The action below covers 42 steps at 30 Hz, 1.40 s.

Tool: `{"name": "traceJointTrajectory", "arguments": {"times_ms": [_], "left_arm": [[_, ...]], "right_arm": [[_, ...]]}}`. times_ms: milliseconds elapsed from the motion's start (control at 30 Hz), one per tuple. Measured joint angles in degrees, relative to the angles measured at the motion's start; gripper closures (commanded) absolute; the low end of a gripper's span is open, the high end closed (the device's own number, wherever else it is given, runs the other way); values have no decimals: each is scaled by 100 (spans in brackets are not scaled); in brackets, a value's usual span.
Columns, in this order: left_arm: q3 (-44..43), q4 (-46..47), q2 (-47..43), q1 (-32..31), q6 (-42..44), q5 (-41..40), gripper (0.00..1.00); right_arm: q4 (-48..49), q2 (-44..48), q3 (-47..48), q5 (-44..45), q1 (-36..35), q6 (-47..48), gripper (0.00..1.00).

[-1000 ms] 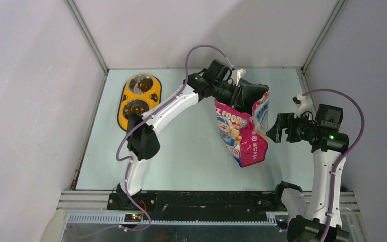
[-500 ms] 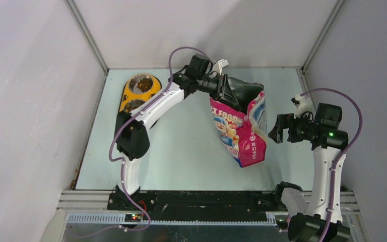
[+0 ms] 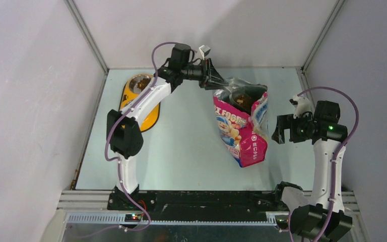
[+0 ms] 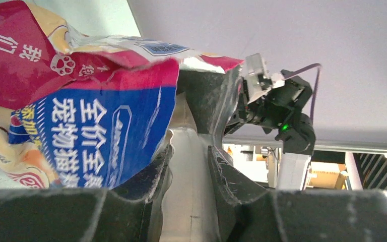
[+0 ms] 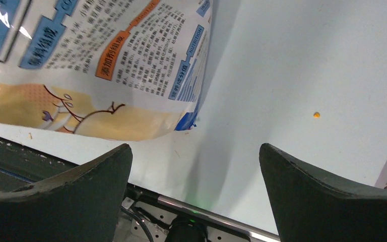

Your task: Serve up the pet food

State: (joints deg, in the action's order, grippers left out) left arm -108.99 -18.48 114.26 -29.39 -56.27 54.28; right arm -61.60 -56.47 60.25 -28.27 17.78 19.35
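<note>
My left gripper (image 3: 211,75) is shut on the handle of a clear plastic scoop (image 3: 230,86), at the back of the table. The scoop's cup holds brown pet food (image 3: 241,98) still inside the open mouth of the pink-blue cat bag (image 3: 242,133). In the left wrist view the fingers (image 4: 146,174) press the clear handle (image 4: 189,191), and the bag (image 4: 80,121) fills the left side. The yellow double bowl (image 3: 131,93) lies at the far left, partly behind the left arm, with kibble in its far cup (image 3: 142,79). My right gripper (image 3: 278,130) stands open to the right of the bag, empty (image 5: 195,151).
The bag's printed side (image 5: 106,60) rests on the table close in front of my right gripper. One loose crumb (image 5: 316,115) lies on the pale table. Grey walls with metal corner posts (image 3: 88,38) close in the back and sides. The frame rail (image 3: 196,199) runs along the near edge.
My left arm has drawn back and to the left, bringing the scoop up into the bag's mouth with kibble in it. The right arm has hardly shifted.
</note>
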Motion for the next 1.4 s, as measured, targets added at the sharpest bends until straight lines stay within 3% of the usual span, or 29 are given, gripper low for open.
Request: {"name": "traceJointTrajectory", "arguments": {"times_ms": [567,767,1000,1300,1400], "left_arm": [[1403,1519,-669,479,-1399,179,100],[2011,2815,-793,684,-2343,317,100],[1827,4774,-271,754,-3528,426,100],[2675,6078,-229,782,-4653,354,100],[2704,6137,-227,750,-4859,267,100]], "right_arm": [[-90,-63,46,149,9,151,0],[-175,-44,76,219,9,238,1],[-264,-33,120,304,9,332,1],[-310,-66,120,378,9,385,1],[-308,-107,120,376,9,382,0]]}}
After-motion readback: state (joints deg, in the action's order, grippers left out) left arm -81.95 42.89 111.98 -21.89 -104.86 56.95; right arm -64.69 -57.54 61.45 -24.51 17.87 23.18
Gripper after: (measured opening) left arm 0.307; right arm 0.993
